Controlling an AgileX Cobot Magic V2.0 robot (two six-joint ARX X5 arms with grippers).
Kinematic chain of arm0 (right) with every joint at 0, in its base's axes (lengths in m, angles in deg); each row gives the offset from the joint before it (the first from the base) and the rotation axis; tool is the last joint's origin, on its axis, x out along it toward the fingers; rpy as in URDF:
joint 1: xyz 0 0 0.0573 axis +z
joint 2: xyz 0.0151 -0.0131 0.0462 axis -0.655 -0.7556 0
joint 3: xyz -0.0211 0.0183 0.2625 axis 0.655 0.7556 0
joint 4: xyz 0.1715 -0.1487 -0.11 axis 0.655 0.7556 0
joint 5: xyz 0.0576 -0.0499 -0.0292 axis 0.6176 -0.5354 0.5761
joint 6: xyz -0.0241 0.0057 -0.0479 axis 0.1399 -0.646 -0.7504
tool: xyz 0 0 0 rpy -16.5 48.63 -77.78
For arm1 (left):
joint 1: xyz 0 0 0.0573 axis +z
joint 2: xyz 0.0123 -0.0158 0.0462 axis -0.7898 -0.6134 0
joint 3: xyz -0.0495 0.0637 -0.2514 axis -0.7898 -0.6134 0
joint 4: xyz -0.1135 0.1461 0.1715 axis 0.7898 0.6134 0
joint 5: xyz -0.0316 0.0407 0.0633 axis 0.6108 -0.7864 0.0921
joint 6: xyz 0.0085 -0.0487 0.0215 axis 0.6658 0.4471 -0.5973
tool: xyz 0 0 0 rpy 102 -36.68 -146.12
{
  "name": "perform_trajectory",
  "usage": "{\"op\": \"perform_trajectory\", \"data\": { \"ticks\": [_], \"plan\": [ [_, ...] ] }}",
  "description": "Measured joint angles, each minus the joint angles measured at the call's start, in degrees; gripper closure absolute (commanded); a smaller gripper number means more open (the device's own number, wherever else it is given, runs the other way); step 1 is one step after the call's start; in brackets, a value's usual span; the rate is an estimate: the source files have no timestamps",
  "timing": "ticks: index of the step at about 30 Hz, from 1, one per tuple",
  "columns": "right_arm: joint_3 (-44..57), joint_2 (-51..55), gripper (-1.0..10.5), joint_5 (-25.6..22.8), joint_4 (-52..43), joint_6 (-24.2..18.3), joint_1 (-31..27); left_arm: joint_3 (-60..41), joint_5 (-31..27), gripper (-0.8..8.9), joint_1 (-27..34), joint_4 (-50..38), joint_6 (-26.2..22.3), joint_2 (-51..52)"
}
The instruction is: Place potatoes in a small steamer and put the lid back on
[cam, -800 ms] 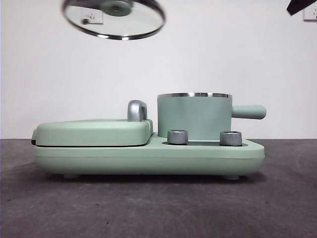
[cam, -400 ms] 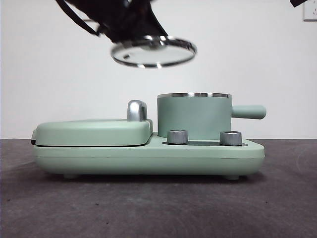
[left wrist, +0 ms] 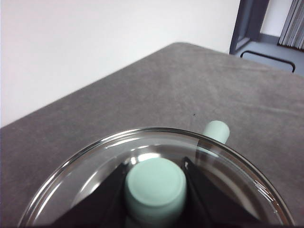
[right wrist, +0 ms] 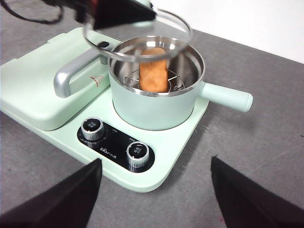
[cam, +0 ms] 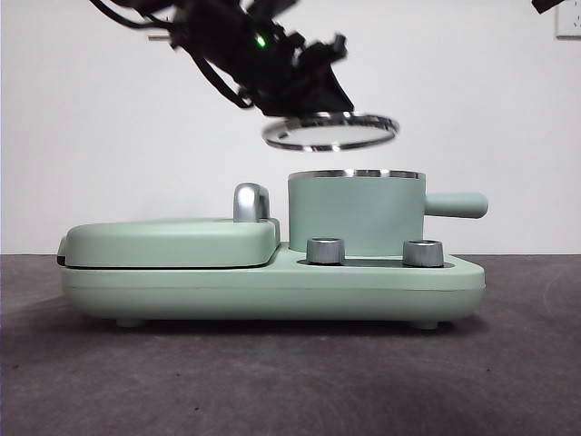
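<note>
Glass lid (cam: 330, 132) near-level, clear of steamer (cam: 356, 212) rim, offset toward 9 o'clock. Left gripper (left wrist: 155, 183) clamped on mint knob (left wrist: 155, 186). Potato (right wrist: 153, 75) in pot. Right gripper (right wrist: 154, 190) spread wide, holding nothing.

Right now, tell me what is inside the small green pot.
The pot holds one orange-brown potato on a wire rack. The pot's floor under them is hidden. The glass lid, gripped by the left end effector, hangs above, not seated.

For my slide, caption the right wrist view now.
Left hand holds the round clear glass lid above the mint-green steamer pot, the orange-brown potato inside.
</note>
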Motion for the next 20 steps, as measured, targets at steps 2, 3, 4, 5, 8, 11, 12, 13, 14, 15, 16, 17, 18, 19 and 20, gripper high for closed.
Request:
{"op": "perform_trajectory", "data": {
  "ticks": [2, 3, 4, 5, 8, 11, 12, 13, 14, 15, 16, 17, 18, 19, 20],
  "plan": [
    [0.0, 0.0, 6.0, 0.0, 0.0, 0.0, 0.0, 0.74, -0.02, 7.99, -0.15, -1.66, -0.28, -1.95],
    [0.0, 0.0, 6.0, 0.0, 0.02, 0.0, 0.0, 0.76, -0.07, 7.99, -0.22, -2.49, -0.46, -2.62],
    [0.0, 0.0, 6.0, 0.0, 0.02, 0.0, 0.0, 0.76, -0.07, 7.99, -0.28, -3.02, -0.5, -3.08],
    [0.0, 0.0, 6.0, 0.0, 0.02, 0.0, 0.0, 0.76, -0.07, 7.99, -0.33, -3.89, -0.55, -3.54],
    [0.0, 0.0, 6.0, 0.0, 0.02, -0.02, 0.0, 0.79, -0.04, 7.99, -0.61, -5.27, -1.03, -3.96],
    [0.0, 0.0, 6.0, 0.0, 0.02, -0.02, 0.0, 0.9, -0.04, 7.99, -0.98, -5.33, -2.34, -3.96],
    [0.0, 0.0, 6.0, 0.0, 0.02, -0.02, 0.0, 0.92, -0.04, 7.99, -1.09, -5.33, -2.71, -3.96],
    [0.0, 0.0, 6.0, 0.0, 0.02, -0.02, 0.0, 0.94, -0.02, 7.99, -1.18, -5.33, -3.17, -3.98],
    [0.0, 0.0, 6.0, 0.0, 0.02, -0.02, 0.0, 0.96, -0.02, 7.99, -1.25, -5.33, -3.63, -3.98],
    [0.0, 0.0, 6.0, 0.0, 0.02, -0.02, 0.0, 0.98, -0.02, 7.99, -1.29, -5.38, -3.98, -4.02],
    [0.0, 0.0, 6.0, 0.0, 0.02, -0.02, 0.0, 0.98, -0.02, 7.99, -1.31, -5.38, -4.15, -4.04],
    [0.0, 0.0, 6.0, 0.0, 0.02, -0.02, 0.0, 0.98, -0.02, 7.99, -1.31, -5.4, -4.31, -4.13],
    [0.0, 0.0, 6.0, 0.0, 0.02, -0.02, 0.0, 1.01, -0.02, 7.99, -1.31, -5.68, -4.52, -4.28],
    [0.0, 0.0, 6.0, 0.0, 0.02, -0.02, 0.0, 1.03, -0.02, 7.99, -1.31, -5.81, -4.61, -4.48],
    [0.0, 0.0, 6.0, 0.0, 0.02, -0.02, 0.0, 1.14, 0.02, 7.99, -1.31, -5.81, -4.63, -4.79]
  ]
}}
